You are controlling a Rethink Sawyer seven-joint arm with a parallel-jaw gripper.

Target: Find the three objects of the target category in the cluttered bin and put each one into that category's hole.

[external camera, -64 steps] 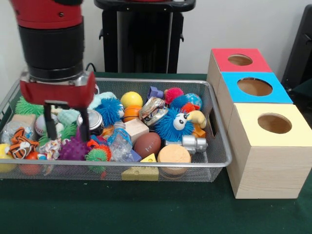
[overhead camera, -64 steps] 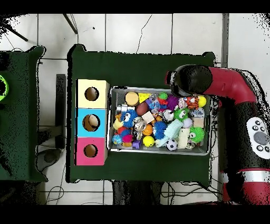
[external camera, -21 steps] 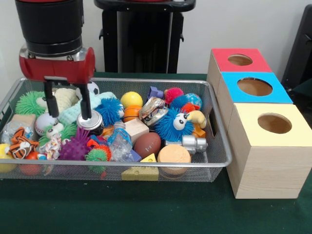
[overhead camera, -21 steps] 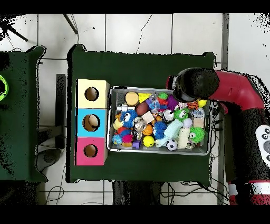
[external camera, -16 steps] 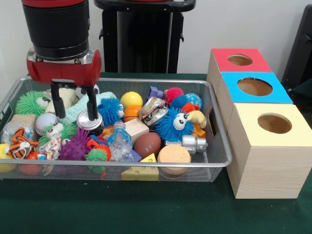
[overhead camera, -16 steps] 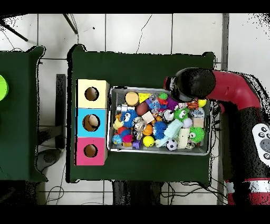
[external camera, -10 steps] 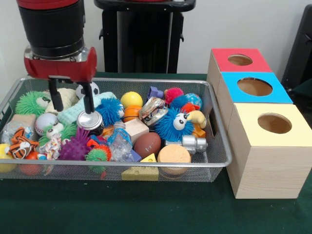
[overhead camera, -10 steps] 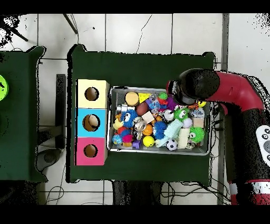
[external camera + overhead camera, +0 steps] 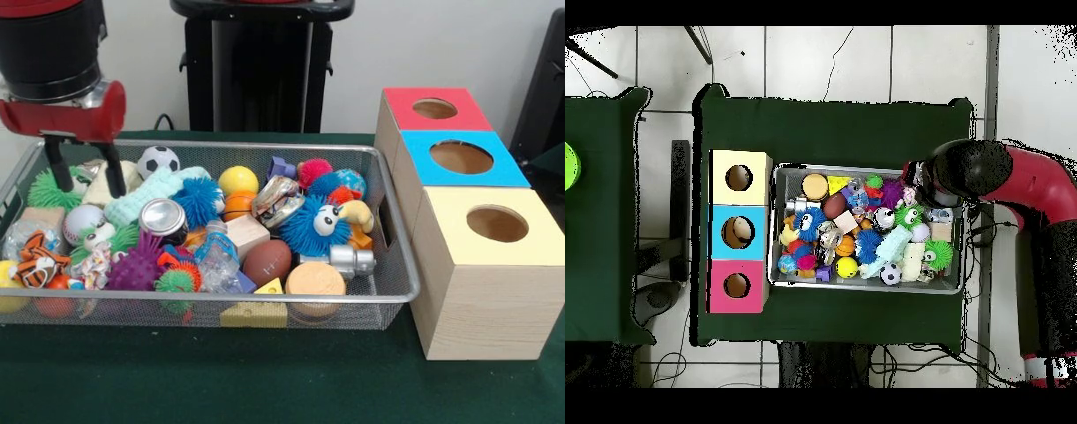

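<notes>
**Inspector:** State of the gripper (image 9: 86, 179)?

**Assistant:** Released. Its two black fingers (image 9: 115, 181) stand apart, with nothing between them. It hangs over the left end of the wire bin (image 9: 393, 265) in the front view, fingertips well above the toys. They do not touch the cream plush (image 9: 95, 184) behind them.

**Inspector:** The clutter nearest it?

**Assistant:** The green spiky ball (image 9: 48, 189) sits just left of the fingers, the mint plush (image 9: 146, 196) just right, the soccer ball (image 9: 158, 160) beyond that. The silver can (image 9: 164, 217) lies lower right of the gripper, apart from it. The baseball (image 9: 80, 223) lies directly below the fingers.

**Inspector:** And the boxes?

**Assistant:** Three wooden boxes stand in a row just beside the bin's right end: red box (image 9: 436, 109) farthest, blue box (image 9: 461, 157) in the middle, yellow box (image 9: 494, 223) nearest. Each has a round hole in its top. All are well apart from the gripper, at the bin's opposite end.

**Inspector:** Overhead confirmation?

**Assistant:** The arm (image 9: 1005, 180) covers the bin's corner farthest from the boxes; the gripper itself is hidden beneath it.
</notes>
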